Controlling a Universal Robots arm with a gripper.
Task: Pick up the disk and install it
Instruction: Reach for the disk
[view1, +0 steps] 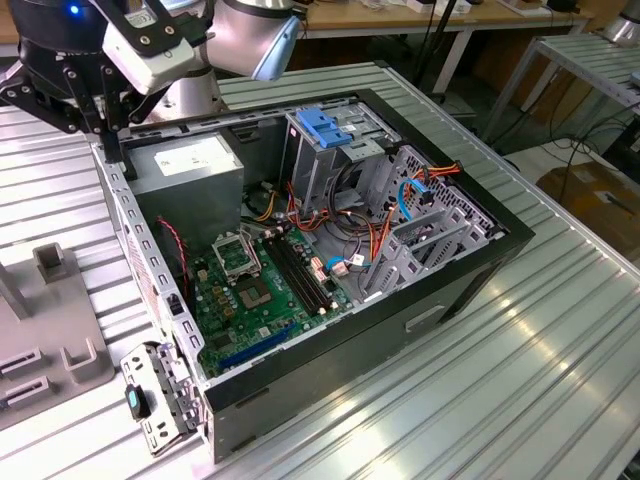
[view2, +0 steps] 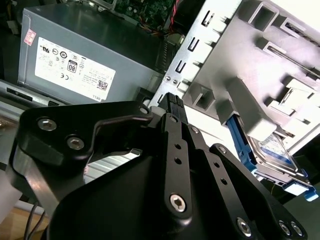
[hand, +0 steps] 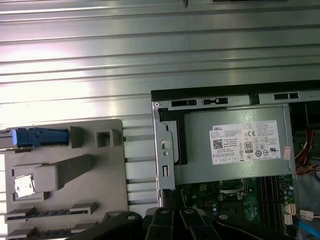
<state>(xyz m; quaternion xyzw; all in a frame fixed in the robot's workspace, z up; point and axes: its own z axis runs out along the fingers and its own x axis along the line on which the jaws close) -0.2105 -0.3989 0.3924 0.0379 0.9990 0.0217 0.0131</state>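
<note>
Black fingers on the gripper (view1: 113, 160) looked pressed together with nothing pinched, going by the exterior view. It hung over the rear corner of the open PC case (view1: 350, 365), with the power supply (view1: 190, 165) at roughly 3 o'clock from it. The grey holder (view1: 60, 340) sat outside the case on the table (view1: 520, 380), around 7 o'clock from the gripper and well apart.

Second wrist view: the closed tips (view2: 171, 102) hovered near the case's rear panel (view2: 182, 60), with the power supply (view2: 70, 65) beyond. The disk (view2: 274, 149) stood on edge in the holder (view2: 250, 55), silver face and blue frame showing. It was on the other side of that panel and clear of the fingers.

First wrist view: the disk (hand: 39, 137) was just a blue edge slotted in the holder (hand: 70, 175), at the corner farthest from the case. Its long axis ran along the table's (hand: 150, 50) ribs, pointing straight at the rear panel (hand: 163, 150). My read is the gripper was on the case side and the disk stood outward at the holder's far edge, with nothing touching it.
</note>
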